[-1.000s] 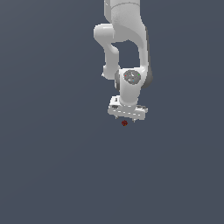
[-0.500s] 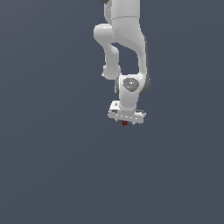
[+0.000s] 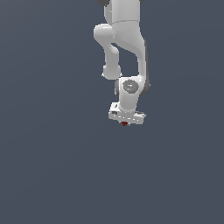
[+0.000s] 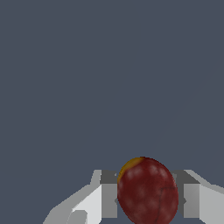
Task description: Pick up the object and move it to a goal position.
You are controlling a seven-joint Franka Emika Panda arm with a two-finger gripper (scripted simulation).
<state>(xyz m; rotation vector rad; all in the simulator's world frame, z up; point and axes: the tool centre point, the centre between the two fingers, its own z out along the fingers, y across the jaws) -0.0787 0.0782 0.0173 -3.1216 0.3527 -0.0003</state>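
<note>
The object (image 4: 148, 194) is a dark red roundish lump with a yellow-orange spot on one side. In the wrist view it sits between my two fingers (image 4: 109, 199), which stand on either side of it with their inner faces at its flanks. In the exterior view only a small red bit of the object (image 3: 124, 124) shows under the white gripper (image 3: 126, 122), which points straight down over it. The jaws are spread about as wide as the lump. The fingertips are hidden in the exterior view.
The white arm (image 3: 124, 39) comes down from the top of the exterior view. A flat dark grey surface (image 3: 52, 166) lies all around, and no other object shows.
The gripper has come down onto the object. It hung just above the red lump a second ago and now straddles it, hiding most of it in the exterior view.
</note>
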